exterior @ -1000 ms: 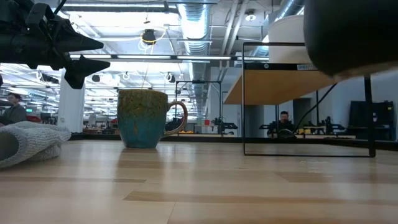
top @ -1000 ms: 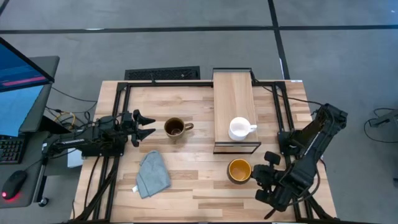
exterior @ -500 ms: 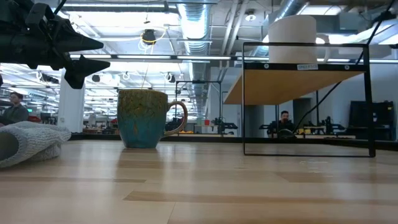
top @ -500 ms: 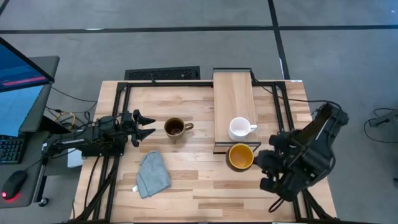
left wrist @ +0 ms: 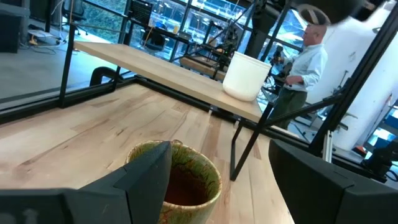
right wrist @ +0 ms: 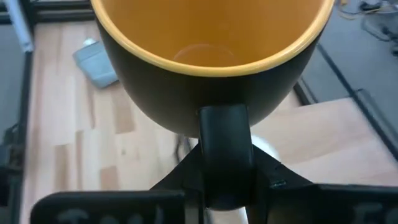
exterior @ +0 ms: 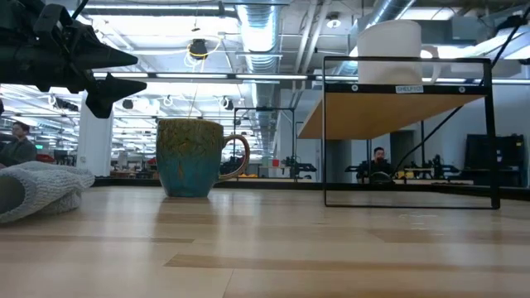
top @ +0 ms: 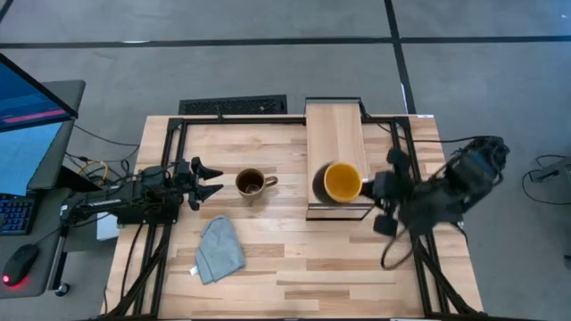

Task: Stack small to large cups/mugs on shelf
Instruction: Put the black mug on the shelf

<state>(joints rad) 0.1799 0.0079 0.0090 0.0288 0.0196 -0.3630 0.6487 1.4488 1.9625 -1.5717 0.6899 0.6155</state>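
Observation:
My right gripper (top: pixel 369 187) is shut on the dark mug with the yellow-orange inside (top: pixel 342 182), held in the air over the near end of the shelf (top: pixel 335 134). The small white mug (exterior: pixel 397 51) stands on its base on the shelf, right below the dark mug, which hides it in the high view. The olive-brown mug (top: pixel 251 185) stands on its base on the tabletop, left of the shelf. My left gripper (top: pixel 211 179) is open just left of it, touching nothing. My right gripper pinches the dark mug's handle (right wrist: pixel 224 149) between its two fingers (right wrist: pixel 180 177). The fingers slant down from the table's right side. The mug is upright, mouth up, lifted clear above the shelf and the white mug (right wrist: pixel 266 148).
A grey cloth (top: pixel 219 250) lies on the tabletop near the left front. A keyboard (top: pixel 234 106) lies at the table's far edge. People (left wrist: pixel 308 56) show in the room beyond the table. Bare wood lies in front of the shelf.
My right gripper has carried the dark mug from the table's near right, up and toward the far edge, to a place above the shelf's near end, over the white mug. The mug has stayed upright. My left gripper has kept still.

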